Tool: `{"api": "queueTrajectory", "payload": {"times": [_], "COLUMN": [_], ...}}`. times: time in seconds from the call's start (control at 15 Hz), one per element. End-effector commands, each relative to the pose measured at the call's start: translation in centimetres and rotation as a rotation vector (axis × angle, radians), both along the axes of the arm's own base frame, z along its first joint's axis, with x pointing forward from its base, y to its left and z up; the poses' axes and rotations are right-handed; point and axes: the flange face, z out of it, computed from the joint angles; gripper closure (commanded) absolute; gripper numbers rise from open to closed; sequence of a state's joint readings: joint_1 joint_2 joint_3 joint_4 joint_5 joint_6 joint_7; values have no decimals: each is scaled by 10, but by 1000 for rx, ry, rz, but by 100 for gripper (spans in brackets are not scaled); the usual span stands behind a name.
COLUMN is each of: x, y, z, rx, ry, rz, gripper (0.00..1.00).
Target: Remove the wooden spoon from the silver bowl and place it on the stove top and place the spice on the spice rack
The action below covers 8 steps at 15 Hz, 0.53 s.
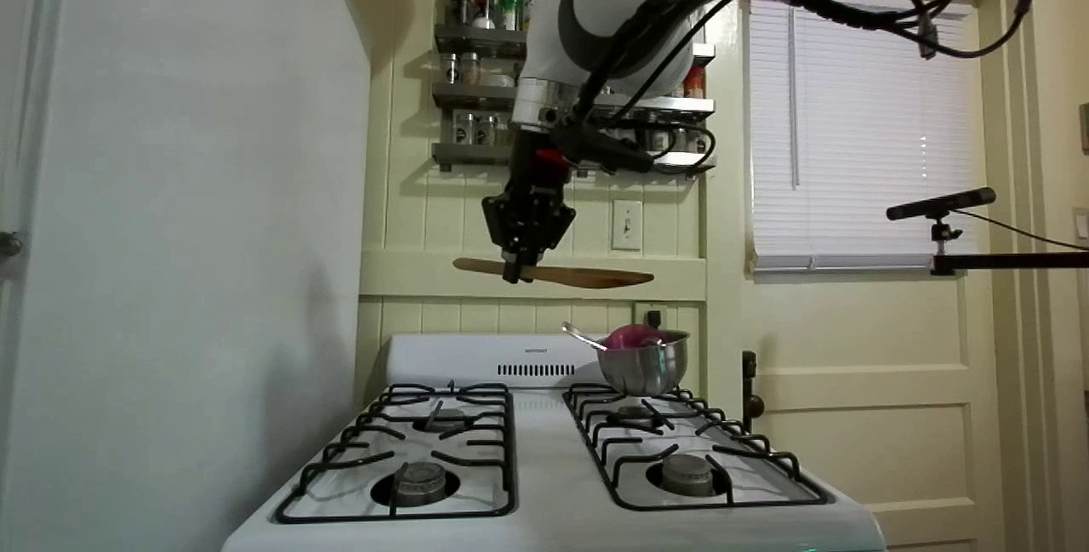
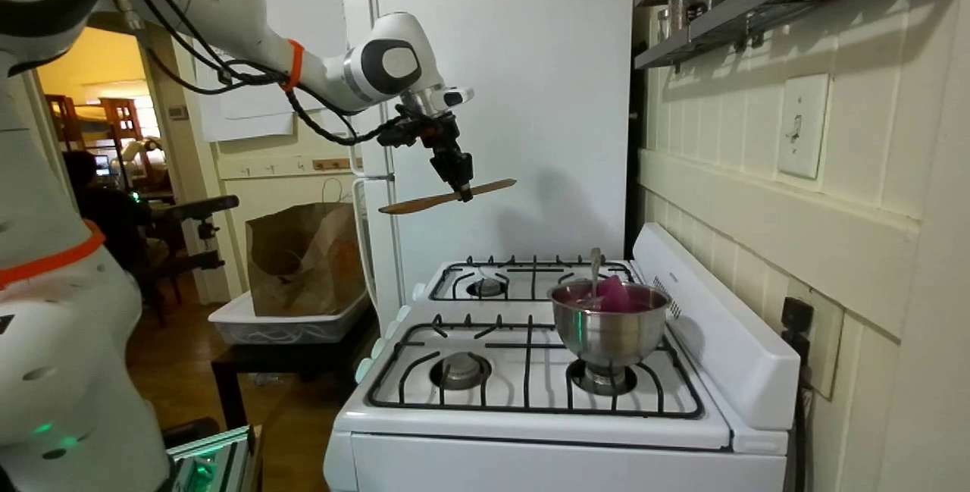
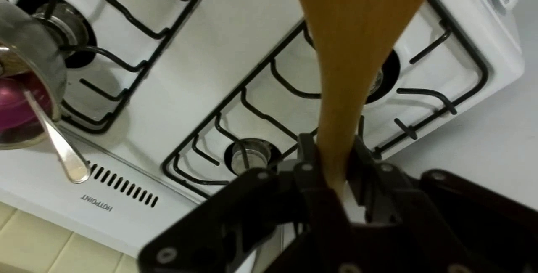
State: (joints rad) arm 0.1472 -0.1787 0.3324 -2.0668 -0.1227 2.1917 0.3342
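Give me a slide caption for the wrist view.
Robotiq gripper holds a wooden spoon by its handle above a Hotpoint stove top, silver bowl cut off at frame left.

Cream panelled wall point(image 1: 425, 216) noted behind the pincer point(image 1: 519, 271) in an exterior view; lowered white blind point(image 1: 859, 135) right of the pincer. Brown floor point(image 2: 292, 412) lies below pincer level.
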Motion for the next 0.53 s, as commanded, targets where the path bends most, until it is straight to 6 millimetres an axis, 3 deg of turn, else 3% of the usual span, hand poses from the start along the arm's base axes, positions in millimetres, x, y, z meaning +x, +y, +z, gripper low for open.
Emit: {"api": "queueTrajectory", "payload": {"times": [0.0,0.2,0.33,0.4,0.47], "x": [23,45,59,43,51], "y": [35,47,45,40,40], "z": [-9,-24,-37,-28,-35], "rx": [15,17,0,15,14], "ry": [15,25,62,41,50], "rz": [-2,5,-12,13,10], "gripper": [95,95,95,78,78]}}
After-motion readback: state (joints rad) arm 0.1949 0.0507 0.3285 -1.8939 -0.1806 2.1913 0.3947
